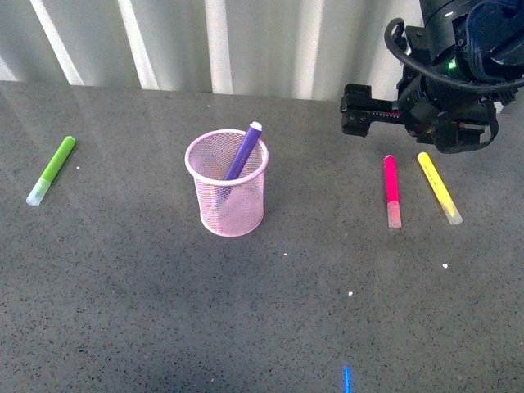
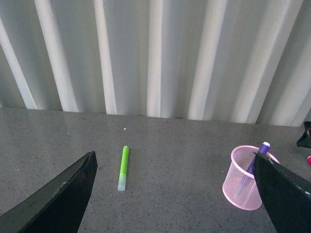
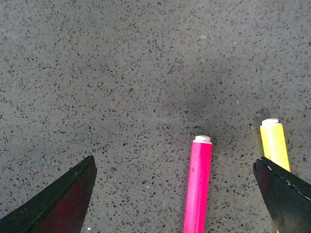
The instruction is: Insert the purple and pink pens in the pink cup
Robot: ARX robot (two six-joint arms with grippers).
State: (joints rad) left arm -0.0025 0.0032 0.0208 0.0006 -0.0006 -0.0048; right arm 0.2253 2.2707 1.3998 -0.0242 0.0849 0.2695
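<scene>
The pink cup (image 1: 233, 205) stands upright left of the table's middle, and the purple pen (image 1: 243, 151) leans inside it with its end above the rim. To the right, the pink pen (image 1: 391, 184) lies flat on the table, cap toward me. My right gripper (image 1: 354, 110) hovers open just behind it. In the right wrist view the pink pen (image 3: 199, 189) lies between the spread fingers of the right gripper (image 3: 174, 162), untouched. My left gripper (image 2: 174, 158) is open and empty, looking at the cup (image 2: 240, 187) and purple pen (image 2: 262, 149) from a distance.
A yellow marker (image 1: 438, 187) lies just right of the pink pen, close to one right finger (image 3: 282, 194). Far to the left a lime-green marker (image 1: 53, 168) rests flat. A corrugated white wall runs along the table's back edge.
</scene>
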